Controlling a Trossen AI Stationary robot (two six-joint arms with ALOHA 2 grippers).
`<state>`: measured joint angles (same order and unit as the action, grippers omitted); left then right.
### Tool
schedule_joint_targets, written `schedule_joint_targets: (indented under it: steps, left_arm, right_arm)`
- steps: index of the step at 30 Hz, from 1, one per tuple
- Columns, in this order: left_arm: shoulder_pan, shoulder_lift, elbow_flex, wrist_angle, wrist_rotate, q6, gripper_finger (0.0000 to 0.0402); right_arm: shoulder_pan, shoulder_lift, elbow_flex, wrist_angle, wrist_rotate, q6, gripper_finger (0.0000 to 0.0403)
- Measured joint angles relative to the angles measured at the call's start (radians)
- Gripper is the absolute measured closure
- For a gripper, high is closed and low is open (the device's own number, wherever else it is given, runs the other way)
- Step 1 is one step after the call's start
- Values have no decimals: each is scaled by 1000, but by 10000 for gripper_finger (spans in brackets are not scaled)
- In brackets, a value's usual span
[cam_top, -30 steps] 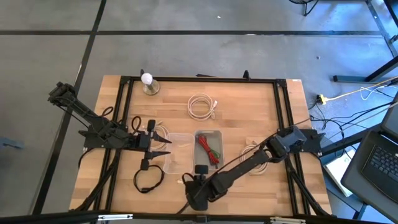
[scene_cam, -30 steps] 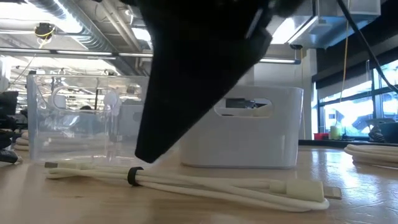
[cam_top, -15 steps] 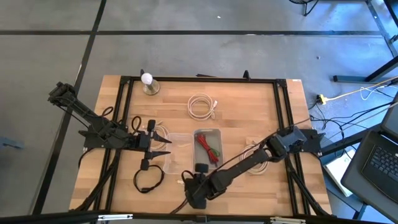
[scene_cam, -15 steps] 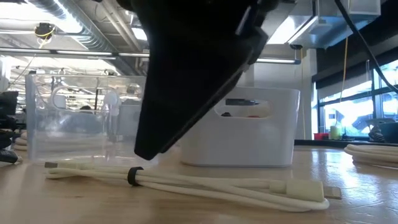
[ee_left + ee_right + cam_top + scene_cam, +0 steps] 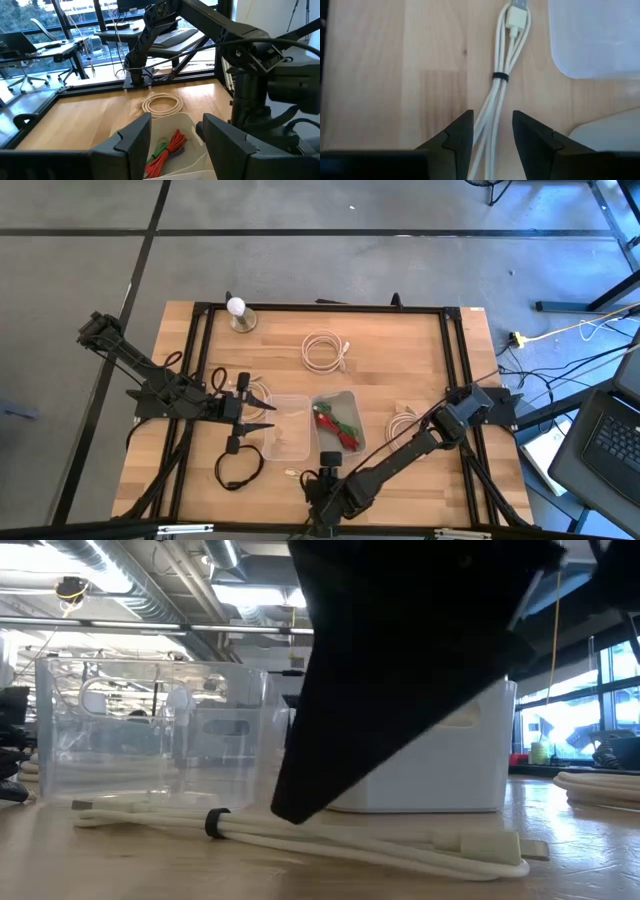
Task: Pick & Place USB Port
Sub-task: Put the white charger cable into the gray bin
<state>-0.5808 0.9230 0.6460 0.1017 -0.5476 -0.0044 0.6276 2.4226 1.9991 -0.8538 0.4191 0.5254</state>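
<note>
Right wrist view: I see my right hand (image 5: 492, 131) open above the bundled white USB cable (image 5: 501, 76); left hand (image 5: 174, 134) out of view.

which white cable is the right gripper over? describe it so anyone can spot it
On the wooden table, find the clear bin; the white cable lies on bare wood at its near edge, under the open right gripper. Unlike the coiled ones, it's folded straight with a black band.
</note>
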Motion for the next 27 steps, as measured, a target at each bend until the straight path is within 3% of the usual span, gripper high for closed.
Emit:
schedule_joint_targets:
  steps: [27]
  left_arm:
    - [0,0,0,0,16,-16,229]
  right_arm:
    - [0,9,-7,-22,-63,121,263]
